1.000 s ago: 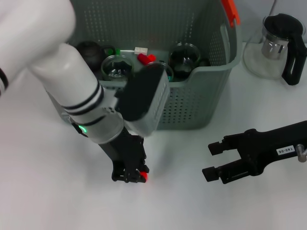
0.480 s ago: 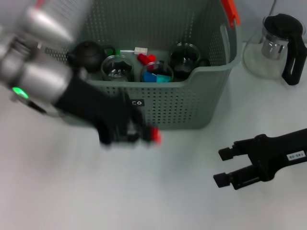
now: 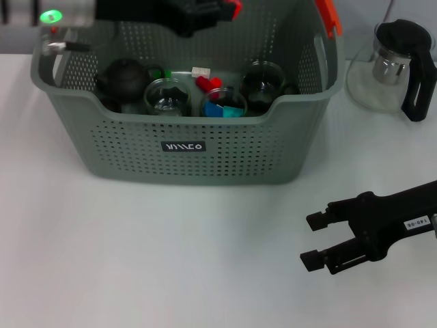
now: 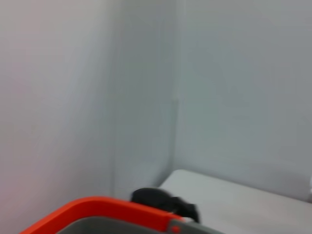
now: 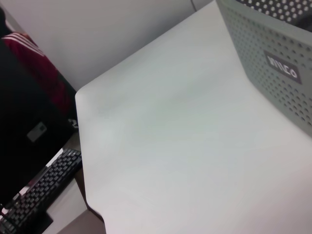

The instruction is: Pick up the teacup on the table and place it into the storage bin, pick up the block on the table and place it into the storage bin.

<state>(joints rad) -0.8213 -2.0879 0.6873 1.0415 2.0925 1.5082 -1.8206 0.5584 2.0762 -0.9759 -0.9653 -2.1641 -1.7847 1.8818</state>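
The storage bin (image 3: 225, 154) stands at the back middle of the table in the head view; its perforated wall and label (image 5: 282, 73) also show in the right wrist view. My left gripper (image 3: 224, 11) hangs over the bin's far side, shut on a small red block (image 3: 234, 8). Glass teacups (image 3: 166, 96) sit inside the bin beside red blocks (image 3: 208, 83) and a blue one (image 3: 222, 109). Low at the front right, my right gripper (image 3: 314, 240) stays open and holds nothing. An orange handle end (image 4: 97, 209) fills the left wrist view's lower part.
A black teapot (image 3: 126, 78) lies in the bin's left part. A glass pitcher with a black handle (image 3: 392, 65) stands right of the bin. The right wrist view shows the table's far edge (image 5: 80, 146) and a keyboard (image 5: 39, 190) beyond it.
My left gripper rose from the table in front of the bin and swung up over the bin with the red block. The right gripper shifted slightly right.
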